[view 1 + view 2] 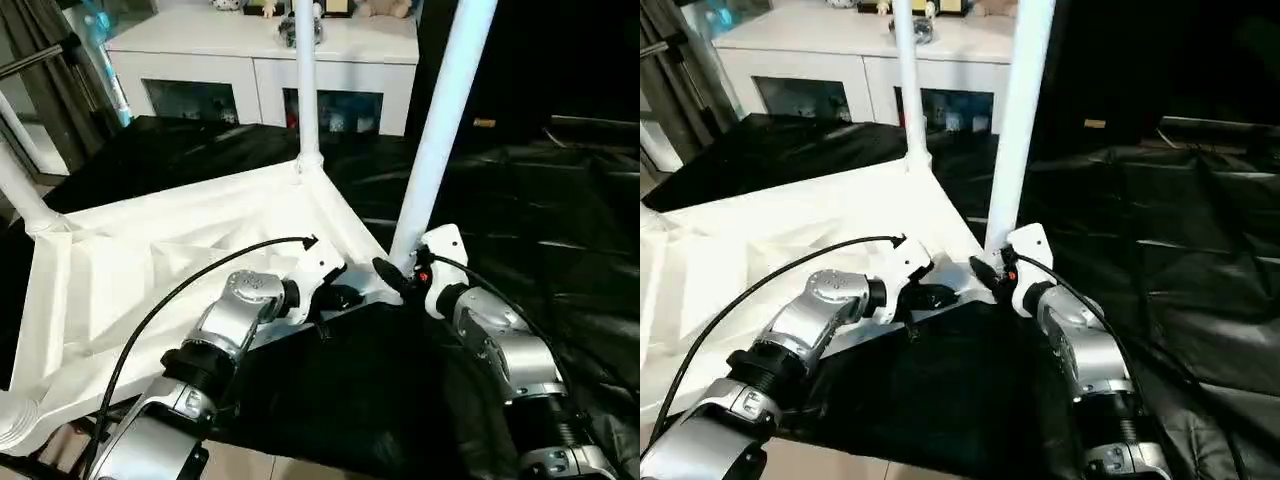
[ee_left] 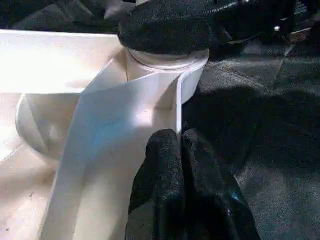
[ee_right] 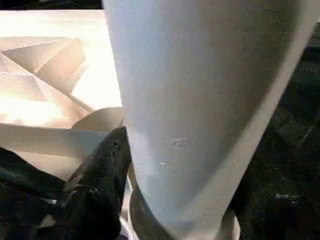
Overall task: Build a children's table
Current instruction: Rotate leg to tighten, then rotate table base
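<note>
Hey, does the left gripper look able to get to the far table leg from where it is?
Probably yes: the left gripper sits shut at the tabletop rim, and bare ribbed underside leads to the far leg.

A crinkled black sheet (image 1: 520,200) covers the surface, spreading out ahead of both hands and off to the right of the right hand, glossy where light catches its folds. Well beyond the hands, at the far edge of that sheet, stands a low white cabinet (image 1: 265,55) with glass doors (image 1: 190,98); small things sit behind the glass, too dim to make out. On the cabinet's top rest a few small objects (image 1: 380,8), cut off by the picture's edge. Far off to the left of the left hand hangs a grey curtain (image 1: 35,70). Close under the left forearm shows a strip of pale floor (image 1: 260,465).
</note>
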